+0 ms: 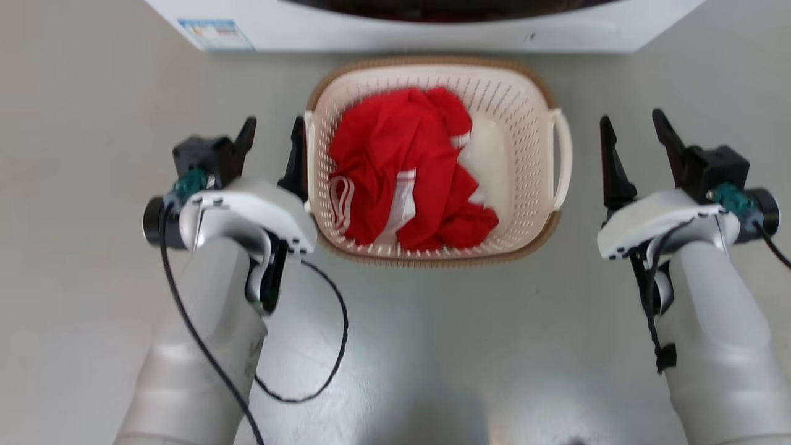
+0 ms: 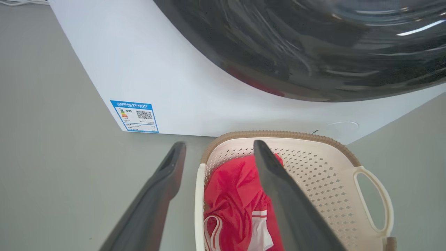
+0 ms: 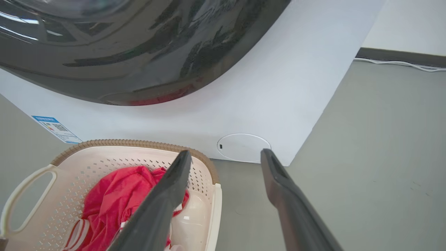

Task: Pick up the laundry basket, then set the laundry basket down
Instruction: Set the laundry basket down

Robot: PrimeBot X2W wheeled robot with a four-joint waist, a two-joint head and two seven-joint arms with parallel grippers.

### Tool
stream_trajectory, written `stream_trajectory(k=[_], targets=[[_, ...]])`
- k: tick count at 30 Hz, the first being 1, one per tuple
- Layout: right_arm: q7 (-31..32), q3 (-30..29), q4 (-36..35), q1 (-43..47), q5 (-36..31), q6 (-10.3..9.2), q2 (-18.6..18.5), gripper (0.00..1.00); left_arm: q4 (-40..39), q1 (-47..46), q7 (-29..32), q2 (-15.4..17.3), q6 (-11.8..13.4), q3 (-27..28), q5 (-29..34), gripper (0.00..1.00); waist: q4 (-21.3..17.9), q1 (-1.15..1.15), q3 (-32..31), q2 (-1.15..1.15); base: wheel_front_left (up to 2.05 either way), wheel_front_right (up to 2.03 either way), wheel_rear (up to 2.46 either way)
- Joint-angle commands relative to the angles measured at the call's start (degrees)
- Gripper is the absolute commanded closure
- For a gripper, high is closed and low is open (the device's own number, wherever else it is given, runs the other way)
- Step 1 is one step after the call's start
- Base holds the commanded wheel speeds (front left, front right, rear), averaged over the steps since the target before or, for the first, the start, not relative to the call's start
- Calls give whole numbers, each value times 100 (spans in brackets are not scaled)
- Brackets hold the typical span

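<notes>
The laundry basket, cream with a brown woven-look rim, stands on the grey floor in front of me with a red and white garment inside. My left gripper is open, its inner finger close against the basket's left loop handle. In the left wrist view, the left gripper has that handle showing between its two fingers. My right gripper is open too and hangs to the right of the right handle, with a strip of floor between them. Both grippers hold nothing.
A white washing machine with a dark round door stands just behind the basket, a blue label at its lower left. A black cable loops off my left arm. Grey floor spreads to both sides.
</notes>
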Motion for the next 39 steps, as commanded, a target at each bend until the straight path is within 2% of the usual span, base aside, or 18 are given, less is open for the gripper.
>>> stream_trajectory(k=[1,14,29,39], targets=[[-60,124,-207,254,97,35,86,0,-208,296,-36,132,-50,198,90,0,-53,0,-349,0,0,0,0],[-60,226,-995,1293,402,35,86,0,-1233,1666,-36,129,-254,770,99,0,-92,0,-1695,0,0,0,0],[-60,97,-1581,2696,526,35,86,0,-2217,3180,-36,128,-160,963,-83,0,-52,0,-3095,0,0,0,0],[-60,120,-1960,3354,543,35,86,0,-2829,3984,-36,128,-79,1133,-33,0,-83,0,-3560,0,0,0,0]])
